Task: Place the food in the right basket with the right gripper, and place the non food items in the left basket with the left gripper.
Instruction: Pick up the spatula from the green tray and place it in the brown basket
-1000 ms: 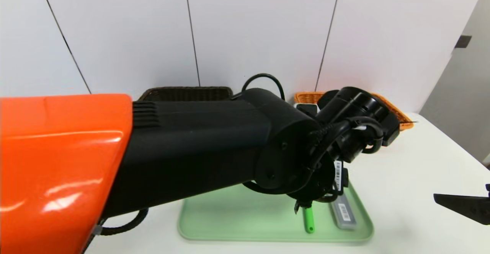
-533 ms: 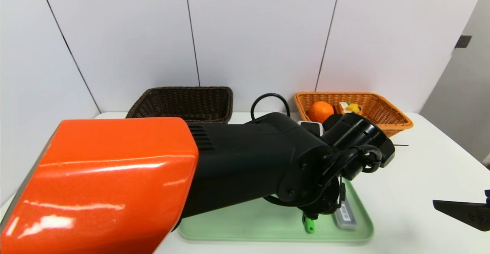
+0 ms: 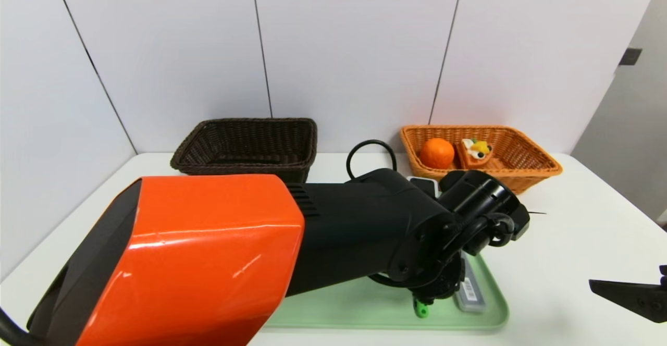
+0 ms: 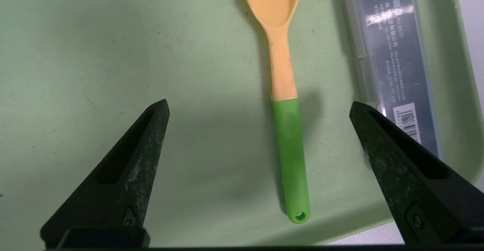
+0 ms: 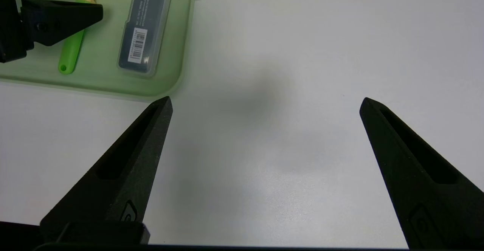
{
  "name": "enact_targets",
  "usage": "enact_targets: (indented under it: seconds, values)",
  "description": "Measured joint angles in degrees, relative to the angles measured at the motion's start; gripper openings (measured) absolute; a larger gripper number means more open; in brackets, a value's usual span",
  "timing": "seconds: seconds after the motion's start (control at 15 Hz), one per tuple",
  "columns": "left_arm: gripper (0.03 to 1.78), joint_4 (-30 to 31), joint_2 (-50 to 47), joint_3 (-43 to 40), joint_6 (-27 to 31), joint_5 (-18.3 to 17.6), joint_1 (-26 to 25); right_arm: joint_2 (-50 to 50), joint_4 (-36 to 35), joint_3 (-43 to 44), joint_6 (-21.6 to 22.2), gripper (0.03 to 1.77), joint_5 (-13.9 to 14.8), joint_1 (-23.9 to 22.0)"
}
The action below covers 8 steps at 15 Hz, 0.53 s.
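Observation:
A spatula [image 4: 286, 103] with a tan blade and green handle lies on the pale green tray [image 4: 113, 54], beside a clear plastic case [image 4: 389, 54]. My left gripper [image 4: 259, 109] hangs open just above the tray, its jaws straddling the green handle without touching it. In the head view only the handle's tip [image 3: 421, 310] and part of the case [image 3: 470, 291] show under the left arm. The orange right basket [image 3: 526, 176] holds an orange [image 3: 436, 153] and a small cake toy [image 3: 475, 150]. The dark left basket [image 3: 250, 145] looks empty. My right gripper [image 5: 266, 103] is open over bare table.
The left arm's orange and black body [image 3: 234, 247] covers most of the tray [image 3: 495, 309] in the head view. A white-rimmed dark thing [image 3: 423, 184] peeks out behind the wrist. White table [image 3: 583, 221] lies to the right of the tray, where a right fingertip [image 3: 625, 291] shows.
The left arm has come down towards the tray, uncovering both baskets and the food in the right one. The right gripper has moved a little towards the front.

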State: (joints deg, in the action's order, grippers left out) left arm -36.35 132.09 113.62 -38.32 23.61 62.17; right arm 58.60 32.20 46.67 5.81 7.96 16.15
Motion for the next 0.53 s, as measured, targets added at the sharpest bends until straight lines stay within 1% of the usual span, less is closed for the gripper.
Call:
enact_targets:
  seconds: [0.53]
  values:
    - [1.69,1.1,1.8,0.0,0.5,0.3,-1.0,-0.1,0.0,-1.0,0.0,1.71,-0.3,0.0]
